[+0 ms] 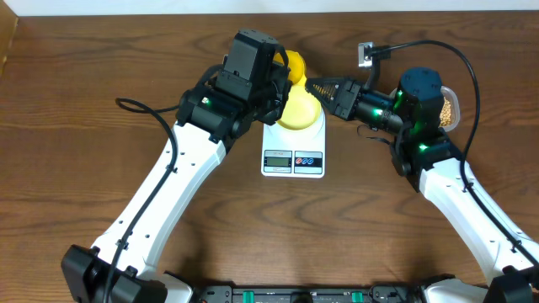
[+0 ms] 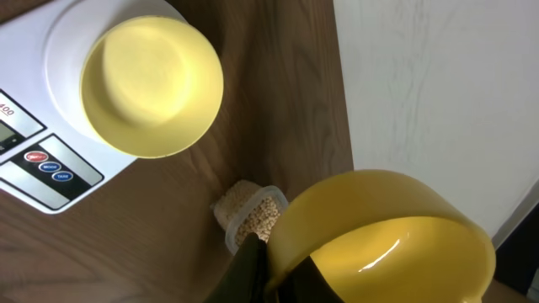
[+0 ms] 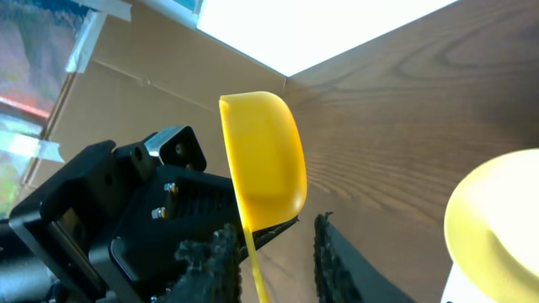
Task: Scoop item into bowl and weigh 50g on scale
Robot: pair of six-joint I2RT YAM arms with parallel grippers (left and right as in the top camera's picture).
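A pale-yellow bowl (image 1: pixel 299 109) sits on the white scale (image 1: pixel 292 160); no beans show in it. My left gripper (image 1: pixel 282 74) hovers just behind the bowl, shut on a yellow long-handled scoop (image 1: pixel 295 62). In the left wrist view the scoop's cup (image 2: pixel 387 240) fills the lower right, with the bowl (image 2: pixel 152 84) at the upper left. My right gripper (image 3: pixel 274 252) reaches in from the right. Its jaws stand apart around the scoop's thin handle (image 3: pixel 253 265), which lies close to one finger. The beans (image 2: pixel 257 217) sit in a clear tub.
The clear tub of beans (image 1: pixel 451 106) stands at the far right, behind my right arm. A cable and a small grey connector (image 1: pixel 365 54) hang above the right wrist. The table's back edge (image 1: pixel 421 17) and a pale wall lie just beyond the scoop.
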